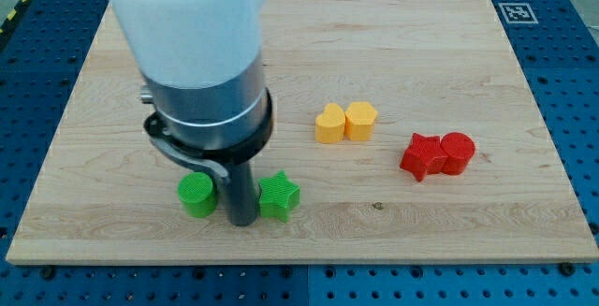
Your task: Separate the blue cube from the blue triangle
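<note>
Six blocks show on the wooden board: two green, two yellow, two red. No blue cube or blue triangle is visible; the arm may hide them. My tip, a plain rod without jaws and holding nothing, stands between the green cylinder and green star.

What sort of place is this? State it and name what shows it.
Probably a robotics lab bench: a wooden board lies on a blue perforated table, with a printed marker tag at its corner. My tip rests between a green round block and a green star block.
</note>
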{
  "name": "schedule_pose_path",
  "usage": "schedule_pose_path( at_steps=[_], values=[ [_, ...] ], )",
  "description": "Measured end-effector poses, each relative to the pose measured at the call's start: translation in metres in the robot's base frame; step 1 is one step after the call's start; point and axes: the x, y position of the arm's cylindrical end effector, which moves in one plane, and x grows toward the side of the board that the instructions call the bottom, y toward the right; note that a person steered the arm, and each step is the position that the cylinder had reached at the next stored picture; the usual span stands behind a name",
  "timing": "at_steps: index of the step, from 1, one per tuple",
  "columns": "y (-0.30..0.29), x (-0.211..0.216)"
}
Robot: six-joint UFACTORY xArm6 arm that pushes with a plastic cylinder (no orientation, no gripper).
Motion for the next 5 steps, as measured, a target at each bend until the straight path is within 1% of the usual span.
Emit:
schedule_pose_path(
  at_steps=[1,2,3,4,5],
  values=[
    [0.005,0.000],
    [0.005,-0.010],
    [0.002,-0.034],
    [-0.018,-0.048],
    [-0.046,-0.050]
  ],
)
